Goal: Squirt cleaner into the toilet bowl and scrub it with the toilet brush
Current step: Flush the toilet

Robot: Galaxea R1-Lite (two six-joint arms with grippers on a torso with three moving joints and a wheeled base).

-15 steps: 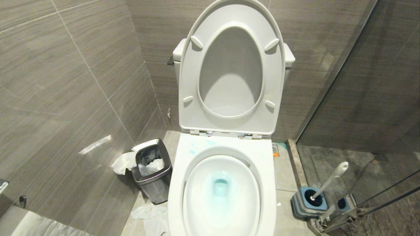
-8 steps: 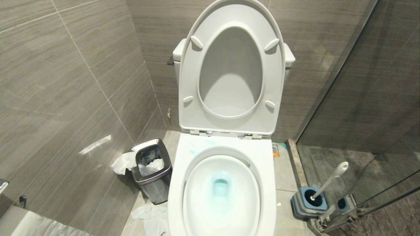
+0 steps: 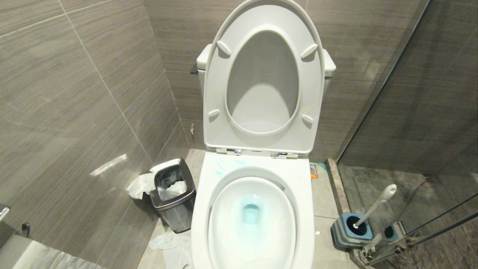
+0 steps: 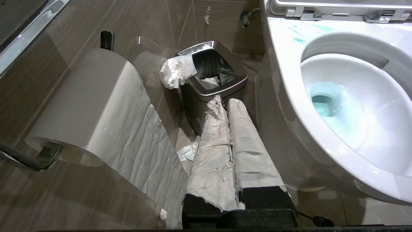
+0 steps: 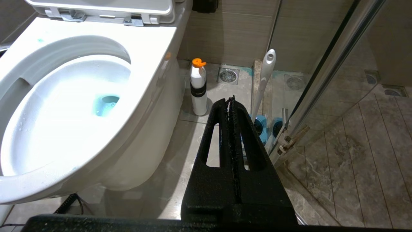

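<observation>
The white toilet bowl (image 3: 199,209) stands in front of me with seat and lid (image 3: 263,82) raised. Turquoise cleaner tints the water (image 3: 251,213) at its bottom and smears the back rim (image 3: 224,168). The toilet brush (image 3: 377,203) leans in its blue-topped holder (image 3: 351,229) on the floor to the right. My left gripper (image 4: 225,101), its fingers wrapped in white paper, is shut and empty, low beside the bowl (image 4: 283,64). My right gripper (image 5: 231,98) is shut and empty, pointing toward the brush handle (image 5: 265,77). Neither gripper shows in the head view.
A steel waste bin (image 3: 175,216) with tissue around it sits left of the toilet. A toilet paper roll (image 4: 90,96) hangs on the left wall. A white bottle with an orange cap (image 5: 198,87) stands right of the bowl. A glass shower door (image 3: 410,112) closes the right side.
</observation>
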